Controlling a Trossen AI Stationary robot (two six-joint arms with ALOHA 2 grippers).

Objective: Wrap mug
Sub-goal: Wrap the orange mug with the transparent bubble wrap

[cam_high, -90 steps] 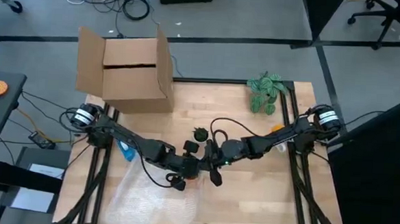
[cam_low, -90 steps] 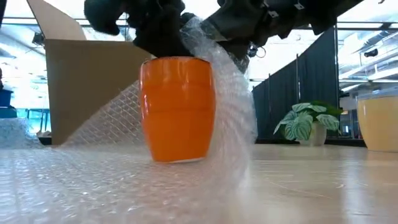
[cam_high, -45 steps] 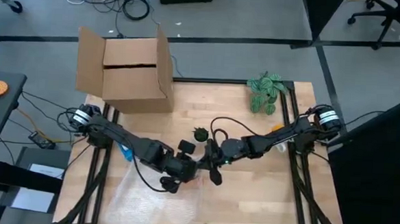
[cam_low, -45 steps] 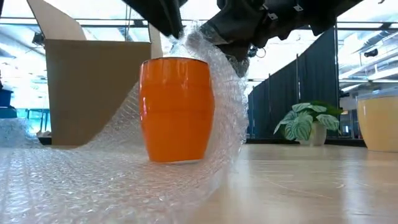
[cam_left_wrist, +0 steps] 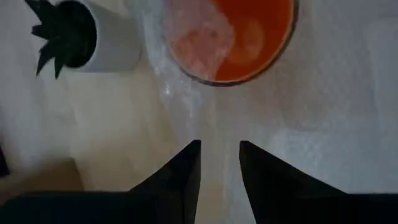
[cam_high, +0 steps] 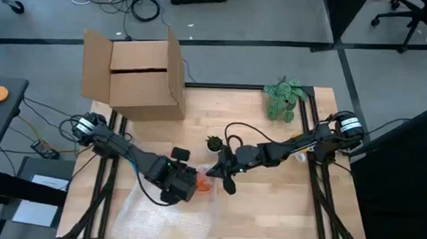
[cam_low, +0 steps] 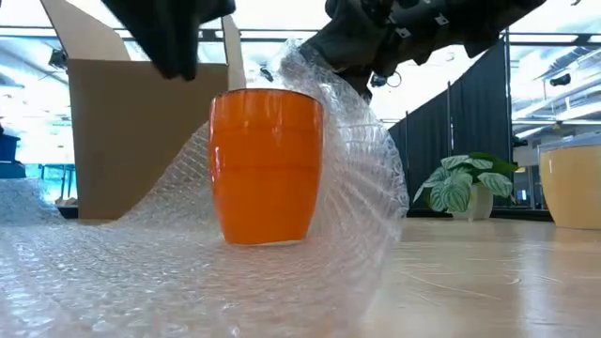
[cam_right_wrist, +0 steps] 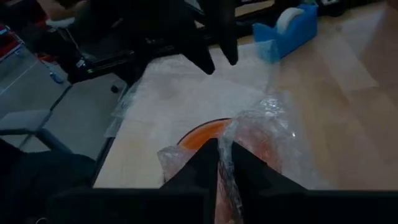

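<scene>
The mug (cam_low: 267, 165) is glossy orange, with a darker orange inside in the left wrist view. The wrap (cam_low: 362, 202) is clear, dotted all over with small bubbles that catch white glints. The box (cam_high: 137, 77) is plain brown. The table (cam_high: 271, 144) is pale wood in strips. The plant (cam_high: 283, 97) has green leaves with white veins. The tape holder (cam_right_wrist: 288, 24) is blue. Both arms are black. A cream pot (cam_low: 573, 186) stands at the low view's edge

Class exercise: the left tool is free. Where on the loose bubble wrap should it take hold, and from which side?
Probably the flat bubble wrap on the left tool's side of the orange mug, approached from above: it lies loose there, while the right tool pinches the raised flap over the rim.
</scene>
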